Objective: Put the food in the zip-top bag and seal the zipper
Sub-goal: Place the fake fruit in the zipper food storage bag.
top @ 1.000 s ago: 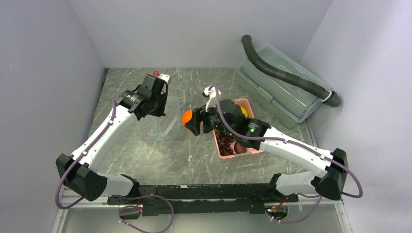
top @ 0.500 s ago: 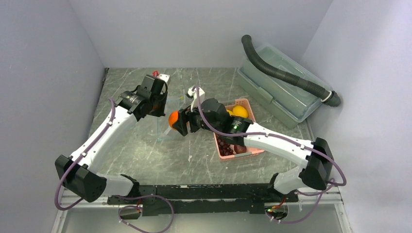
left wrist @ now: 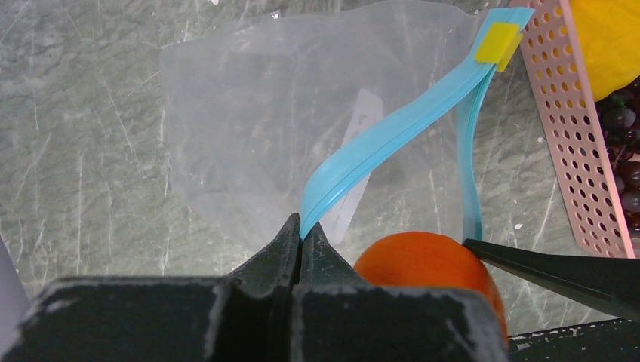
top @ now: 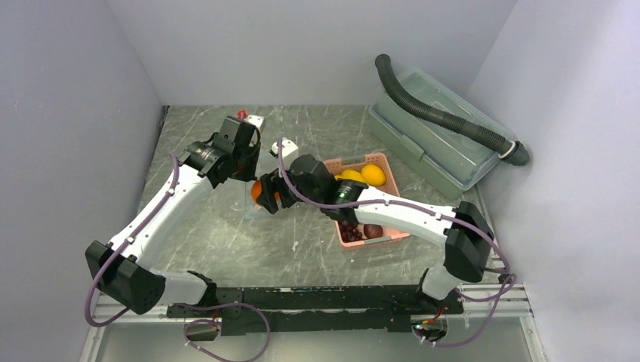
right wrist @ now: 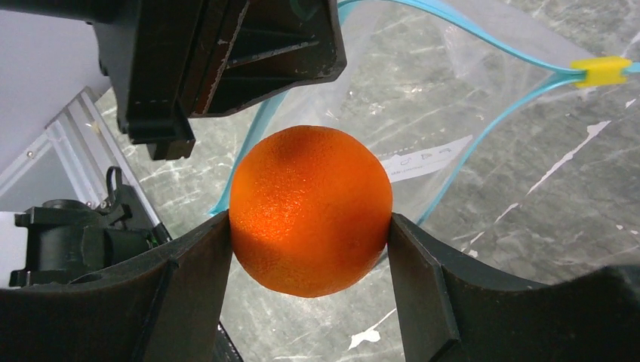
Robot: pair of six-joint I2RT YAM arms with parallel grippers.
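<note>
while left claw (left wrist: 300, 243) pinches the zipper (left wrist: 392, 132), right claw (right wrist: 309, 230) grips orange (right wrist: 311, 200), at bag (left wrist: 249, 121) mouth

The left arm (top: 158, 210) and right arm (top: 407, 215) are covered in white, with black joints and purple cables (top: 175, 170). The left gripper (left wrist: 300, 240) and right gripper (right wrist: 309, 226) are coloured black.

This is a robotics lab test cell. Plain pale walls (top: 75, 75) box in a scratched, grey marbled worktop (top: 226, 234) on three sides. Two white-and-black arms, the left arm (top: 162, 204) and the right arm (top: 407, 215), are bolted to a black rail (top: 317, 305) at the near edge. Purple cables (top: 175, 167) run along them, and a bare metal frame (top: 98, 332) lies below. The few props are a pink basket (top: 377, 240) of fruit (top: 370, 175), a clear lidded box (top: 453, 162) and a corrugated hose (top: 445, 117).
</note>
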